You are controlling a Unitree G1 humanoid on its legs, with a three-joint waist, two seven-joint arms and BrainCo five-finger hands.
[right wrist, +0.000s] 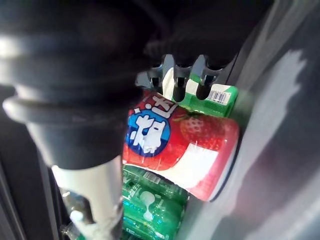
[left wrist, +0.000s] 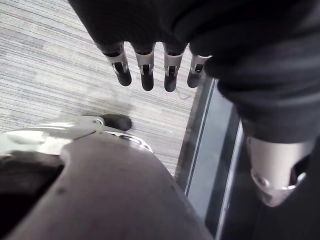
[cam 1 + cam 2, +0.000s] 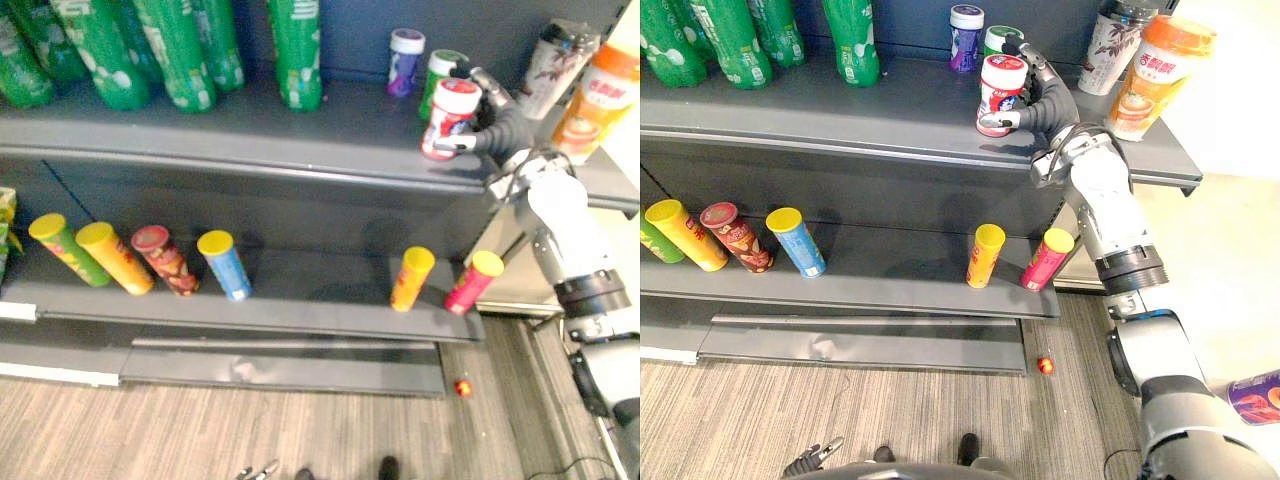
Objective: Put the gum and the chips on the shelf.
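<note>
A red gum tub [image 3: 450, 118] with a white lid and a strawberry print [image 1: 185, 145] stands slightly tilted near the front edge of the upper shelf [image 3: 300, 150]. My right hand [image 3: 1045, 100] is open around it, fingers [image 1: 175, 75] on its far side and thumb on the near side. Whether its base touches the shelf I cannot tell. Chips cans stand on the lower shelf [image 3: 300, 310]: a yellow one [image 3: 411, 278] and a pink one [image 3: 473, 282] below the hand, several more [image 3: 165, 260] to the left. My left hand [image 2: 146, 65] hangs open over the floor.
Green bottles [image 3: 180, 50] stand along the upper shelf's left part. A purple tub [image 3: 405, 60] and a green tub [image 3: 1000, 42] stand behind the gum, tall drink cups [image 3: 1150, 75] to its right. A small red thing [image 3: 462, 387] lies on the floor.
</note>
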